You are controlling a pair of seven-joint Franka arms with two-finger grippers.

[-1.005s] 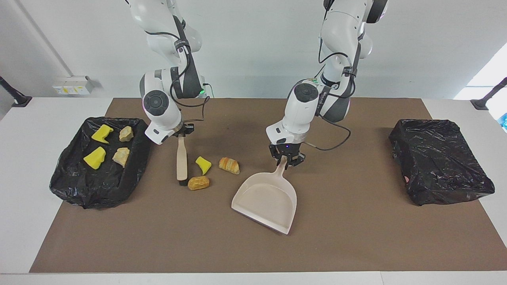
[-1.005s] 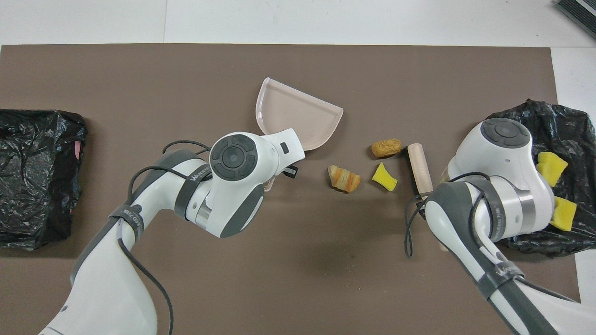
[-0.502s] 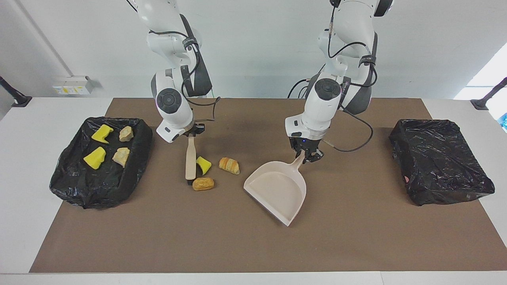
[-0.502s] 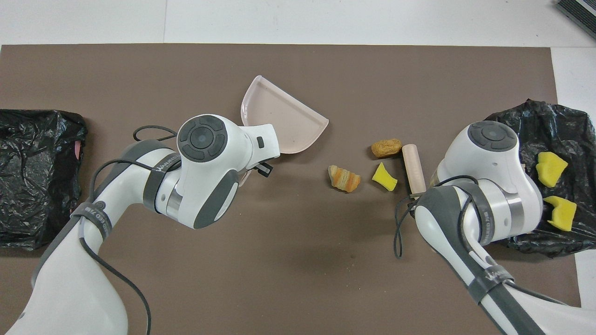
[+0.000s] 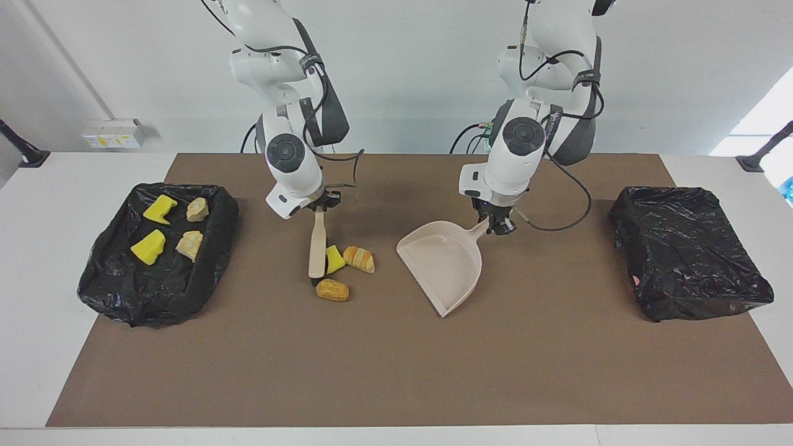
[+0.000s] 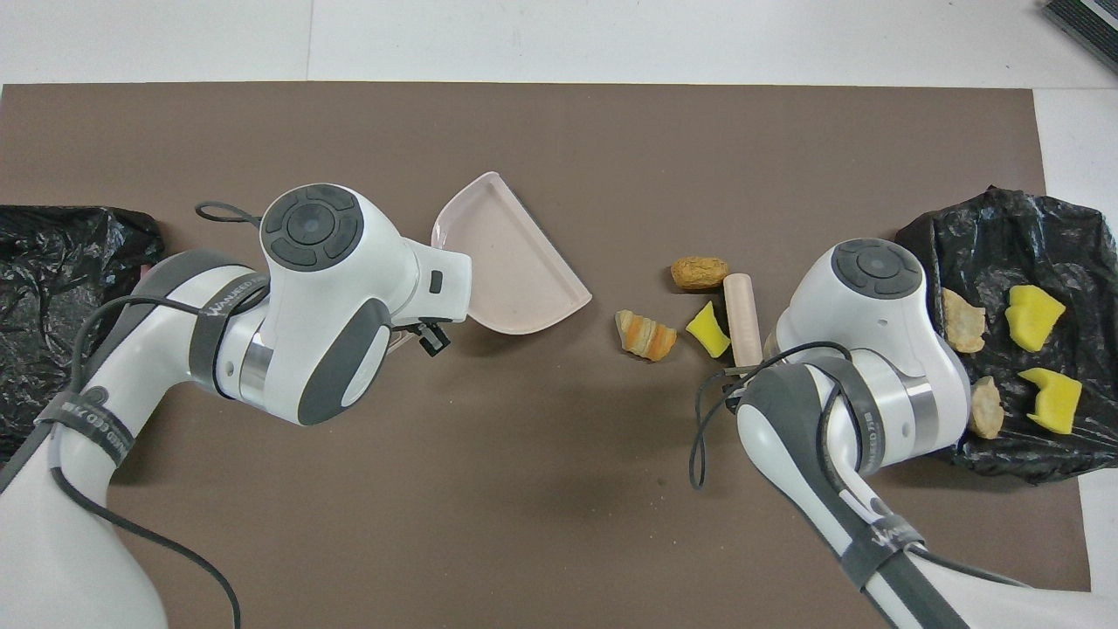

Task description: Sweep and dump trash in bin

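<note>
Mid-sweep, nothing in the pan yet. My right gripper (image 5: 318,209) is clamped shut on the top of the brush (image 5: 317,244), which hangs handle-up with its dark bristle end down on the worktop (image 5: 396,371). My left gripper (image 5: 497,224) is clamped on the handle of the dustpan (image 5: 445,265); the pan's open mouth faces the trash, toward the right arm's end.

Loose trash on the mat: yellow sponge wedge (image 5: 334,259) touching the brush, striped pastry piece (image 5: 360,258) just beside the wedge on the dustpan side, golden-brown bun (image 5: 332,290) farther from the robots, by the bristle end. All three lie between brush and pan, with a gap to the pan's lip.

Filled bin (image 5: 158,248) at the right arm's end holds two yellow wedges and two tan pieces. Second bag-lined bin (image 5: 691,251) at the left arm's end; no trash visible on it.

Next, as I read it: pan lip flat on the mat, closer to the pile, then brush drives all three in with one stroke. Risk: the bun sits off-line from the other two and may slip past the bristles or roll around the pan edge. After that, lift and tip into a bin.
</note>
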